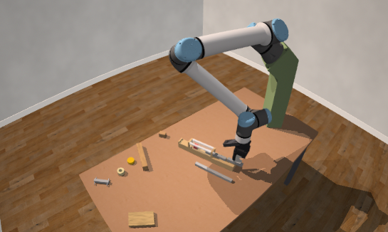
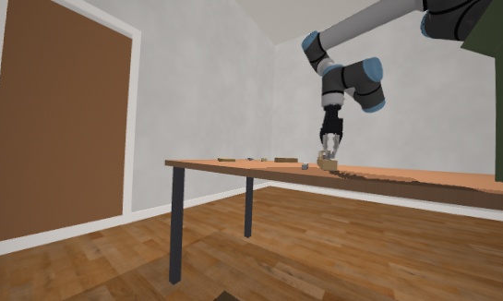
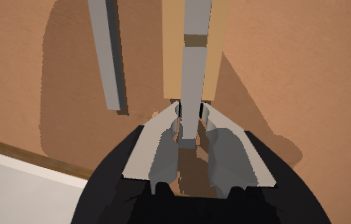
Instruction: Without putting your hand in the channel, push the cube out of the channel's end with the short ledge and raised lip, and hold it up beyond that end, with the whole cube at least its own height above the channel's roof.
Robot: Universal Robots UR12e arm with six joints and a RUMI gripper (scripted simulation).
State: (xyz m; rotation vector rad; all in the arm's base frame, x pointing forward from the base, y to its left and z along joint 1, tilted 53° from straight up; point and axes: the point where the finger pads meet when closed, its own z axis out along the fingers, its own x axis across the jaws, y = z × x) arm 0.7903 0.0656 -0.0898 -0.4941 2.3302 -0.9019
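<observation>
The channel [image 1: 206, 152] is a long tan wooden trough with a white-barred roof over its far-left part, lying on the table. A small red cube [image 1: 194, 144] shows faintly under that roof. My gripper [image 1: 238, 159] is at the channel's near-right end and is shut on a short grey rod [image 1: 228, 159]. In the wrist view the rod [image 3: 193, 90] runs from between my fingers along the channel [image 3: 193, 55]. In the exterior view the gripper [image 2: 330, 147] points down just above the channel [image 2: 328, 162]. I cannot see the rod's far tip or the ledge end clearly.
A longer grey bar [image 1: 214, 172] lies on the table beside the channel; it also shows in the wrist view [image 3: 106, 55]. To the left are a wooden stick [image 1: 142, 156], a yellow disc [image 1: 131, 160], a ring [image 1: 120, 171], a grey bolt [image 1: 102, 181] and wooden blocks [image 1: 141, 219].
</observation>
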